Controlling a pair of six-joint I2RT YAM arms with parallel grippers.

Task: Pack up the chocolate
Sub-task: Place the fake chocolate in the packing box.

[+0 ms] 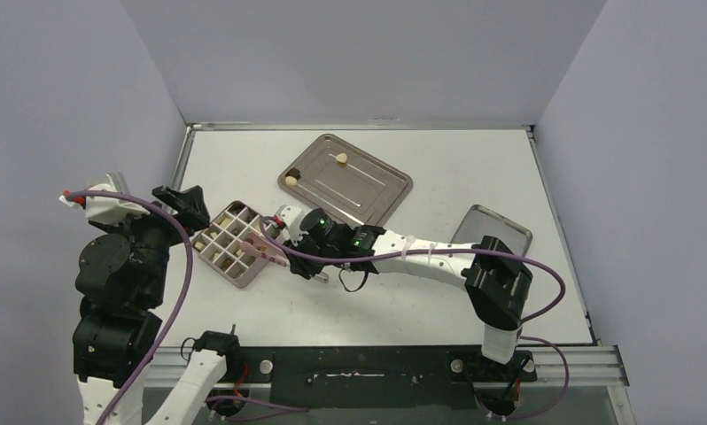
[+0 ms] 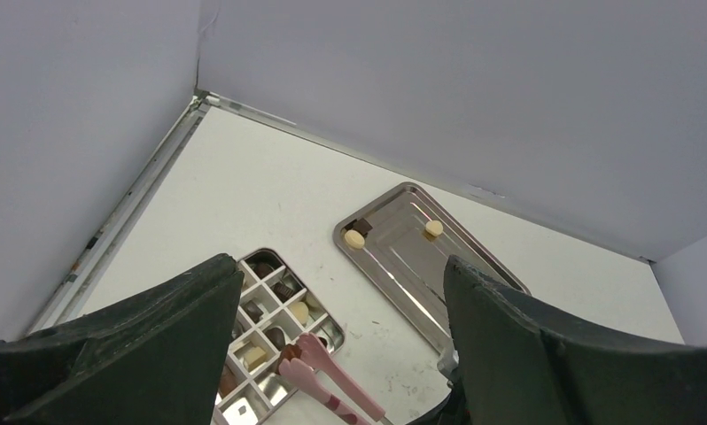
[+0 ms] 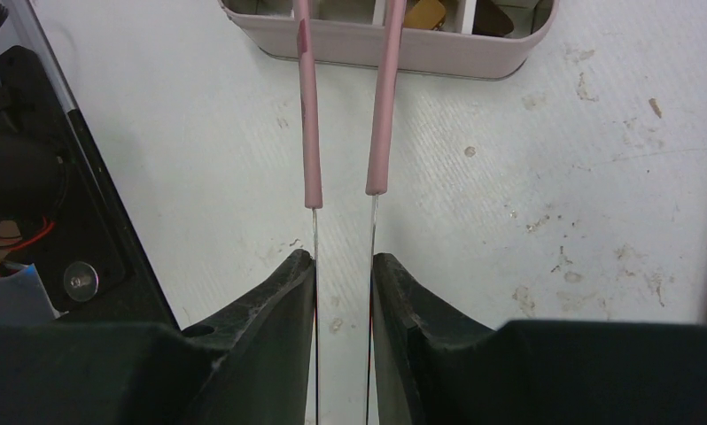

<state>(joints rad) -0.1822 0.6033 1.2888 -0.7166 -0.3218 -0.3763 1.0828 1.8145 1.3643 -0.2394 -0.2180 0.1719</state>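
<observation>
Chocolate pieces, dark and cream, fill several cells of a divided box (image 2: 263,312) (image 1: 229,244). My right gripper (image 3: 343,261) (image 1: 309,243) is shut on the thin metal arms of pink tongs (image 3: 310,115) (image 2: 337,382). The tong tips pinch a brown chocolate (image 2: 290,351) over the box's near right cells. On a steel tray (image 1: 368,190) (image 2: 412,266) lie a cream piece (image 2: 355,239), a second cream piece (image 2: 433,227) and a dark piece (image 2: 364,227). My left gripper (image 2: 343,266) (image 1: 189,204) stands open and holds nothing, at the box's left side and looking over it.
A second steel tray or lid (image 1: 490,232) lies at the right under the right arm. The box's pink outer wall (image 3: 394,49) is beneath the tongs. Walls close the table at left, back and right.
</observation>
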